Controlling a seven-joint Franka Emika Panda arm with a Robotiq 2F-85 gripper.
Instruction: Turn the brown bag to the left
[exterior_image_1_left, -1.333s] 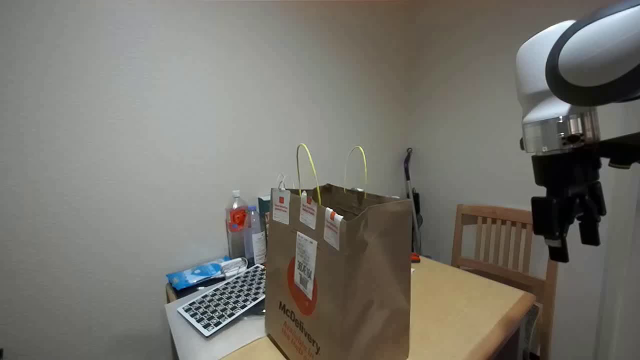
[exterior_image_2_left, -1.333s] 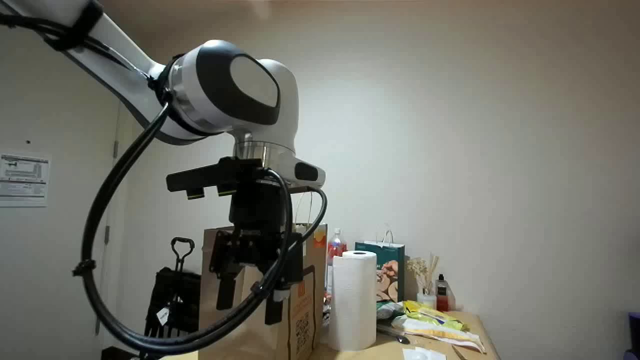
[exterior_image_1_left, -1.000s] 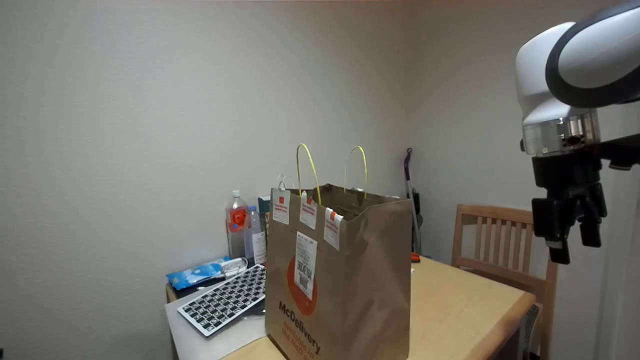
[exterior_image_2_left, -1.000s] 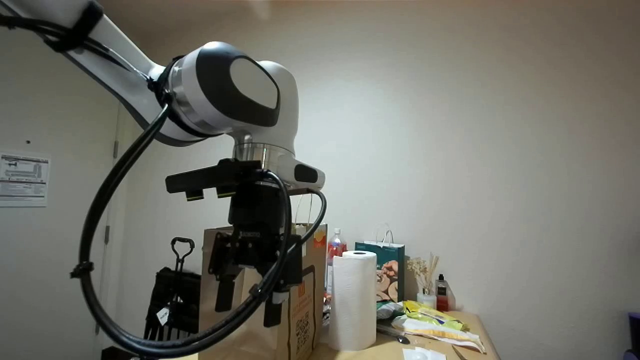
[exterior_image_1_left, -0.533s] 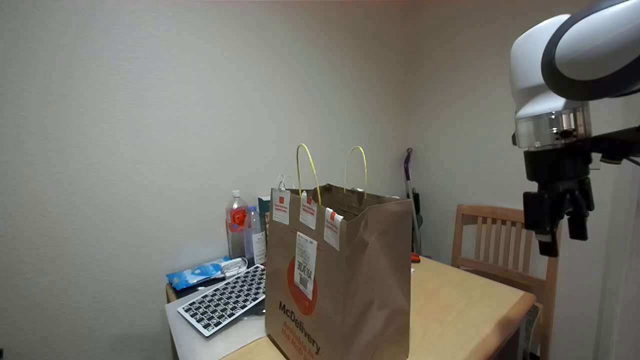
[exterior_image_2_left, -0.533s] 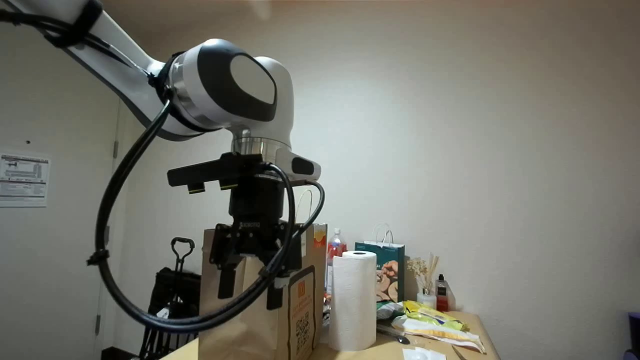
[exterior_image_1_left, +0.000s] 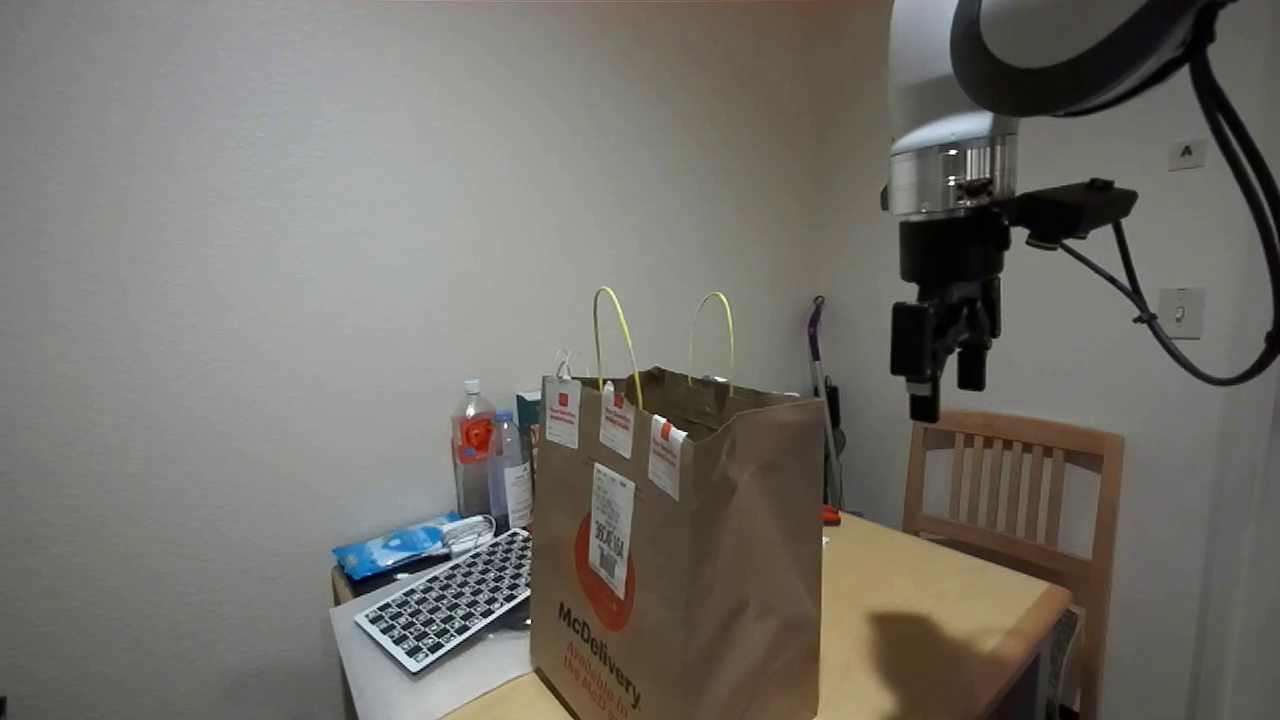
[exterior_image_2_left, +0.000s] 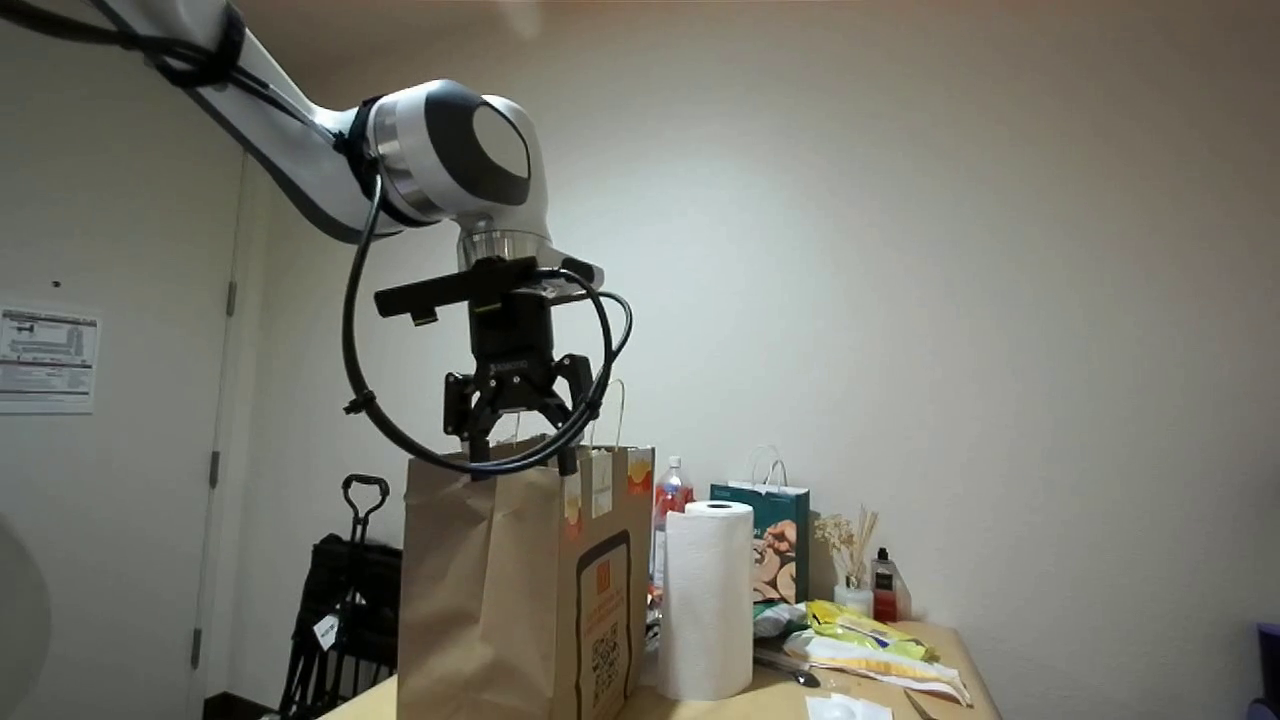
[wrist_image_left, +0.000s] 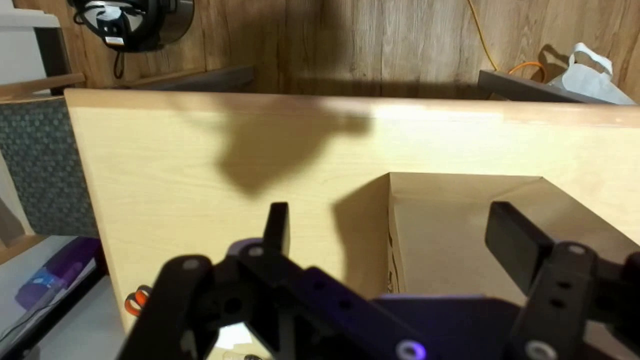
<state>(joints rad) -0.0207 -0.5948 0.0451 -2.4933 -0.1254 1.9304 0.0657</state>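
The brown bag (exterior_image_1_left: 750, 570) stands upright on the table with its top open and its yellow loop handles up. White stickers and red McDelivery print show on its front in an exterior view. Its plain side and a QR print panel show in an exterior view (exterior_image_2_left: 480, 590). My gripper (exterior_image_1_left: 948, 388) is open and empty, to the right of the bag, with its tips about level with the bag's rim. It overlaps the bag's top edge in an exterior view (exterior_image_2_left: 524, 463). In the wrist view the bag's side (wrist_image_left: 450, 225) shows between and beyond the open fingers (wrist_image_left: 395, 225).
A keyboard (exterior_image_1_left: 450, 600) and bottles (exterior_image_1_left: 472, 450) are behind the bag. A paper towel roll (exterior_image_2_left: 706, 600), a green bag (exterior_image_2_left: 790, 530) and packets (exterior_image_2_left: 870, 640) stand close by. A wooden chair (exterior_image_1_left: 1000, 480) is at the table's end. Scissors (wrist_image_left: 137, 300) lie near an edge.
My gripper has risen and moved closer to the bag, up and to the left in an exterior view. It stays open. The bag has not moved.
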